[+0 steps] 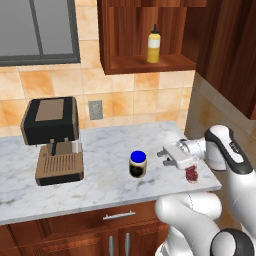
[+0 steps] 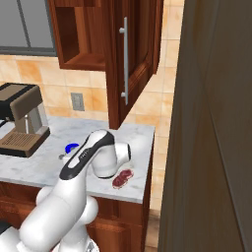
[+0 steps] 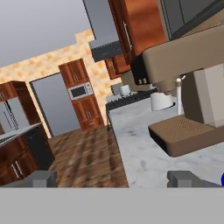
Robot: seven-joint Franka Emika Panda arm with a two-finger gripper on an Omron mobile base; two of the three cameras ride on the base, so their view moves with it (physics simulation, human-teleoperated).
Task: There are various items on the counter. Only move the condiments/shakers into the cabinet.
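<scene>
The counter (image 1: 105,187) bears a blue-lidded jar (image 1: 138,164), dark-red lumpy object (image 1: 192,174) and coffee machine (image 1: 52,140).

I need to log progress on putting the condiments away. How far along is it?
Done: the yellow squeeze bottle stands on the cabinet shelf. In hand: nothing; the gripper is open beside the blue-lidded jar, apart from it. Left: that jar on the counter. The dark-red lumpy object should stay.

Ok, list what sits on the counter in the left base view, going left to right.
Coffee machine → blue-lidded jar → end effector, open above the counter → small dark-red lumpy object near the counter's right end.
</scene>
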